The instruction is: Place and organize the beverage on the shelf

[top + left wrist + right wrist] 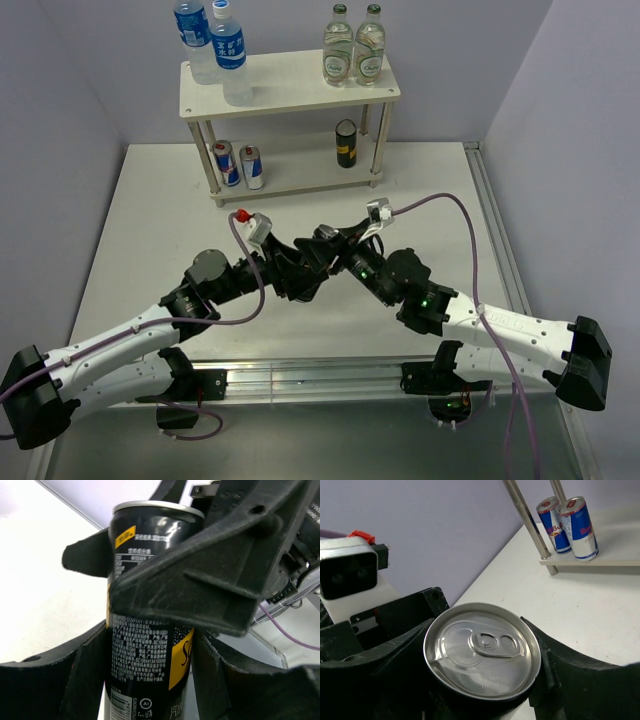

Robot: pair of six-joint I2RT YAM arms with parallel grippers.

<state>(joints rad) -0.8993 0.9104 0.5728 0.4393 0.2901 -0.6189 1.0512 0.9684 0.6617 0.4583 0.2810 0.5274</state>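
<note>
- The left pincer [150, 680] is clenched on the lower body of a dark can with a yellow band [145, 645], with a finger pressed against each side.
- The right pincer [482, 652] is closed round the same can's upper part, just under its silver lid, above the left pincer's fingers.
- The can is held clear of the table [150, 250].
- The cream-white shelf [290, 95] is seen well beyond both pincers.
- Two blue-and-silver cans [567, 527] and a second dark can [346, 143] are stood on its lower board.
- Two water bottles [215, 50] are stood on top.
</note>
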